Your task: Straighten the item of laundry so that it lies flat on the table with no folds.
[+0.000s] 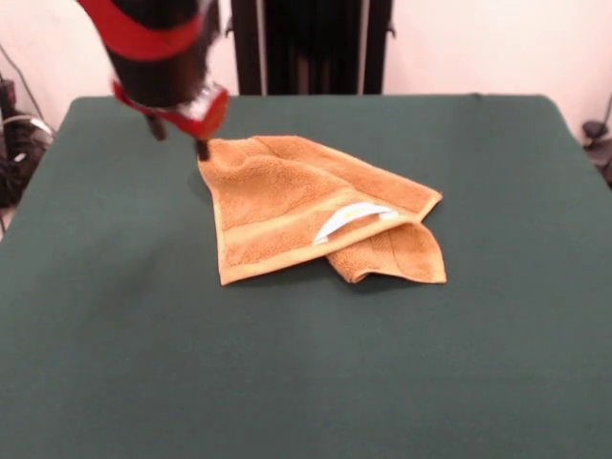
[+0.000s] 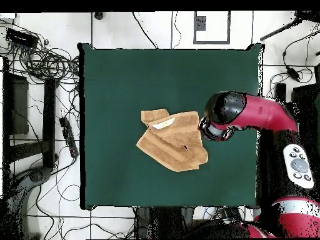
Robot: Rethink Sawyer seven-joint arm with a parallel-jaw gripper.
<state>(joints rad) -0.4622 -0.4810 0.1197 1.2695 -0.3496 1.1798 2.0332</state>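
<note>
A: Item one?

B: Towel (image 1: 316, 210), orange-tan terry. It lies near the middle of the surface (image 1: 115, 363), which is dark green and far larger than the cloth. Not flat: one corner is turned under at the front view's lower right, so a rounded flap sticks out below the hemmed edge.

A: Markings?

B: A flat woven band runs along the near hem. A white tag (image 1: 352, 220) curls up by the fold.

A: Item two?

B: Tool (image 1: 182, 143), at the end of the red and black arm (image 2: 262, 112). In the front view it stands over the towel's far left corner, one dark finger (image 1: 202, 149) right at the cloth's edge.

A: Open or closed?

B: Open. The wrist blocks most of it in both views, but it does not have hold of the corner.

A: Overhead view?

B: The arm reaches in from the right. Its rounded head sits just beside the towel's right edge.
</note>
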